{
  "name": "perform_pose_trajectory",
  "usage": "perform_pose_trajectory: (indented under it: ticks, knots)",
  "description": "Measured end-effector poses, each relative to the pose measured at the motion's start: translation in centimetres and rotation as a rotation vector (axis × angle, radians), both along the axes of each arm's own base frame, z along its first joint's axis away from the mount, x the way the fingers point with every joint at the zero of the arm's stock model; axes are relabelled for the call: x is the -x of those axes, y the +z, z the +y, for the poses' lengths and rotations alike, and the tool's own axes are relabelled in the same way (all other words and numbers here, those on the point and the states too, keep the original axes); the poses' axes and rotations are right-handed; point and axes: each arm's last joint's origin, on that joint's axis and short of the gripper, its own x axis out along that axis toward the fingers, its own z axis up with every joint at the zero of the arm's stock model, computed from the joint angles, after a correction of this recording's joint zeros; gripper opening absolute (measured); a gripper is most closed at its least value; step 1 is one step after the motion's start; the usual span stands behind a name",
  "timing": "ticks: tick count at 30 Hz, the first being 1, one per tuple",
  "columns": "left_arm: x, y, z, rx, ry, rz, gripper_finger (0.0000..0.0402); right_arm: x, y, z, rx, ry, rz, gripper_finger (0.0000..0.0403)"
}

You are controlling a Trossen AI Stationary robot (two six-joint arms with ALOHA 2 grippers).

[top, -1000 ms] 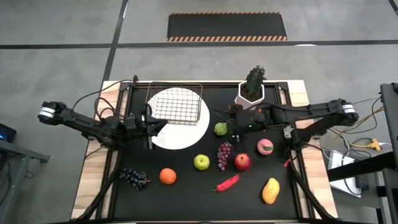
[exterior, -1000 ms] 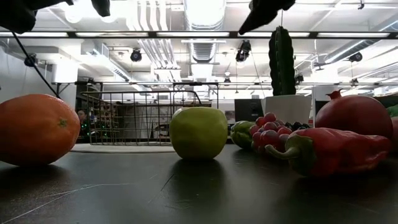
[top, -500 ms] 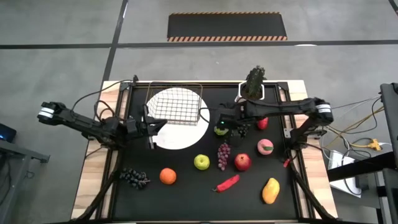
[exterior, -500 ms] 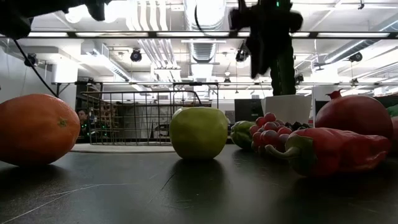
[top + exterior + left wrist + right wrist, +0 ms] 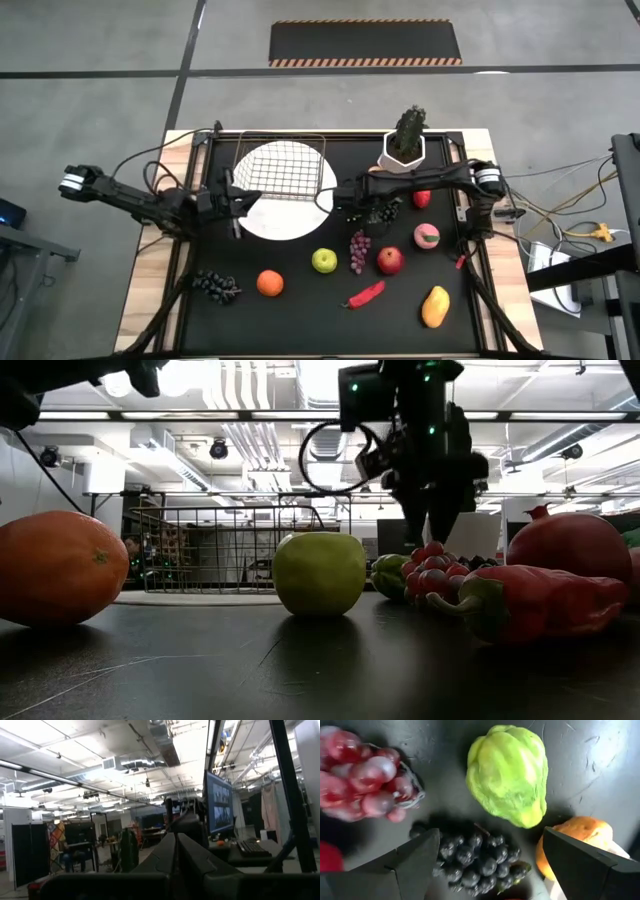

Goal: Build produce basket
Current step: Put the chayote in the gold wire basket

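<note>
the right gripper (image 5: 358, 212) is reached across the black table (image 5: 290, 285), pointed down with fingers (image 5: 415, 860) spread over a dark grape bunch (image 5: 475, 860) beside the lumpy green pear (image 5: 507, 772). the left gripper (image 5: 232, 200), fingers pressed together, is held at 9 o'clock of the wire basket (image 5: 283, 168), which is seated on the white plate (image 5: 290, 215).

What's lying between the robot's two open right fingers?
In the right wrist view, a dark grape bunch lies between the right gripper's open fingers, beside the green fruit.
</note>
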Motion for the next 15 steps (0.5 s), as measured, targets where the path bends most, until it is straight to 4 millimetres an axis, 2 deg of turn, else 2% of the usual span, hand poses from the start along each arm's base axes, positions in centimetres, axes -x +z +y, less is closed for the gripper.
perform_pose_trajectory:
  ticks: [9, 15]
  knots:
    - [0.3, 0.2, 0.1, -0.014, 0.010, -0.015, 0.0001, -1.5, -2.6, -0.9, 0.024, 0.038, 0.006, 0.0329]
    - [0.3, 0.2, 0.1, -0.018, 0.012, -0.013, 0.0001, -1.6, -2.9, -1.9, 0.080, 0.024, 0.005, 0.0329]
